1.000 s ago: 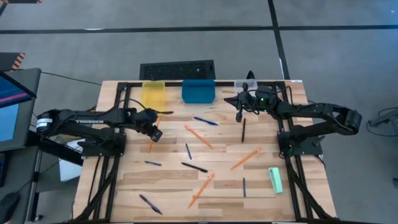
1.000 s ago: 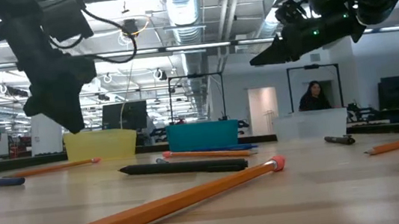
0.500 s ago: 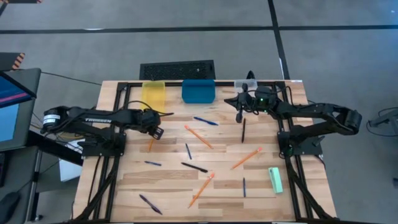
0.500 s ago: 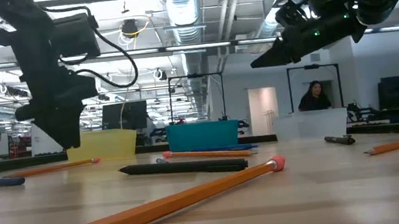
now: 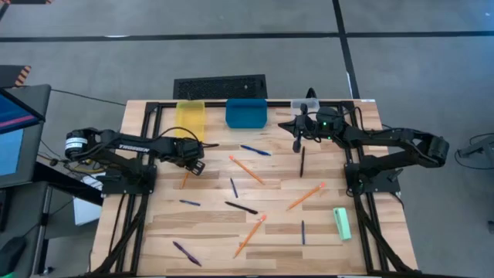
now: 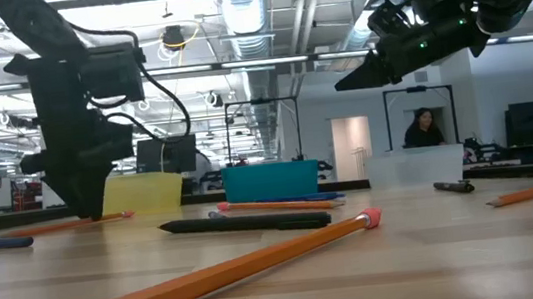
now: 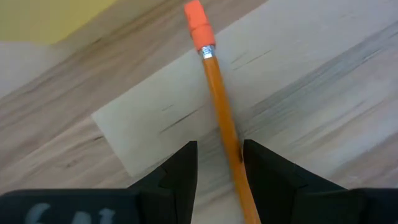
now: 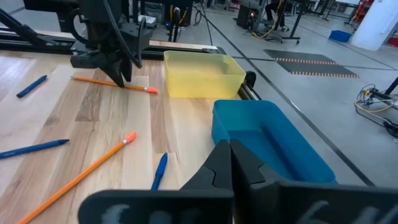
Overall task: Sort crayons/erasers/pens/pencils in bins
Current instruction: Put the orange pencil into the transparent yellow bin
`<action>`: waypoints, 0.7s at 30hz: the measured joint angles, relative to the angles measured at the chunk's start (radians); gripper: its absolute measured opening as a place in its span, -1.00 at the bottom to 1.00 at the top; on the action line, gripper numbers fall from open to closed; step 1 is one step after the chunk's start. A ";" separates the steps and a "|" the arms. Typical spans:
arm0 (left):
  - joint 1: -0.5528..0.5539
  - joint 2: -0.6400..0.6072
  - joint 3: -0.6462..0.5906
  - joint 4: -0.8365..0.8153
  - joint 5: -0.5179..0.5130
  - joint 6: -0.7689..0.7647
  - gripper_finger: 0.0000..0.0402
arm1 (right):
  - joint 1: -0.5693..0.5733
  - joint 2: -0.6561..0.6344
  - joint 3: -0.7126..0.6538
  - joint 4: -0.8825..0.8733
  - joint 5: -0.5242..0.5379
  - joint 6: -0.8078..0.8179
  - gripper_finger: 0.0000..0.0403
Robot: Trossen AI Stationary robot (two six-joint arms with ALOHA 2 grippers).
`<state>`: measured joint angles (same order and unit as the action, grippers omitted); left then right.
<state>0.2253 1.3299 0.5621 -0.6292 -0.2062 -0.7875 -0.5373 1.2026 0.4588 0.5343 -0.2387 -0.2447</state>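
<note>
Slim orange pencil (image 7: pixel 221 124) between left gripper (image 7: pixel 219 163) fingers.

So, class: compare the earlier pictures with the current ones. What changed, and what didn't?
The left gripper came down over the pencil near the yellow bin, jaws open astride it, not yet closed. The right gripper stayed hovering, jaws shut; everything on the table stayed put.

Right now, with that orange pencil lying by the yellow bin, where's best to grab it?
Grip the pencil mid-shaft, from straight above. It lies flat on the table, so the open left gripper can straddle its thin width and close across it.
</note>
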 joint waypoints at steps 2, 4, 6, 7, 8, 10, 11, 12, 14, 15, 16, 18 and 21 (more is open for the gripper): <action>0.000 -0.001 0.000 0.003 0.000 -0.013 -0.38 | 0.000 0.000 0.000 0.000 0.000 0.000 -0.98; 0.000 -0.001 0.000 0.006 0.000 -0.020 -0.39 | 0.000 0.000 0.000 0.000 0.000 0.000 -0.98; 0.000 -0.001 0.000 0.009 0.010 -0.021 -0.42 | 0.000 0.000 0.000 0.000 0.000 0.000 -0.98; 0.000 -0.001 0.000 0.009 0.016 -0.021 -0.44 | 0.000 0.000 0.000 0.000 0.000 0.000 -0.99; 0.000 -0.001 0.000 0.009 0.024 -0.022 -0.47 | 0.000 0.000 0.000 0.000 0.000 0.000 -0.99; 0.000 -0.001 0.000 0.009 0.044 -0.022 -0.53 | 0.000 0.000 0.000 0.000 0.000 0.000 -0.99; 0.000 -0.001 0.000 0.009 0.055 -0.022 -0.57 | 0.000 0.000 0.000 0.000 0.000 0.000 -0.99; 0.000 -0.001 -0.001 0.011 0.065 -0.019 -0.60 | 0.000 0.000 0.000 0.000 0.000 0.000 -0.98; 0.000 -0.001 -0.010 0.025 0.076 -0.014 -0.66 | 0.000 0.000 0.000 0.000 0.000 0.000 -0.98; 0.000 -0.003 -0.013 0.026 0.076 -0.015 -0.68 | 0.000 0.000 0.000 0.000 0.000 0.000 -0.98; 0.000 -0.004 -0.017 0.028 0.076 -0.019 -0.70 | 0.000 0.000 0.000 0.000 0.000 0.000 -0.99; 0.000 -0.006 -0.023 0.030 0.075 -0.019 -0.73 | 0.000 0.000 0.000 0.000 0.000 0.000 -0.99; 0.000 -0.005 -0.024 0.030 0.075 -0.018 -0.78 | 0.000 0.000 0.000 0.000 0.000 0.000 -0.98</action>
<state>0.2249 1.3247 0.5377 -0.5987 -0.1310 -0.8055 -0.5373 1.2026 0.4591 0.5339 -0.2386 -0.2443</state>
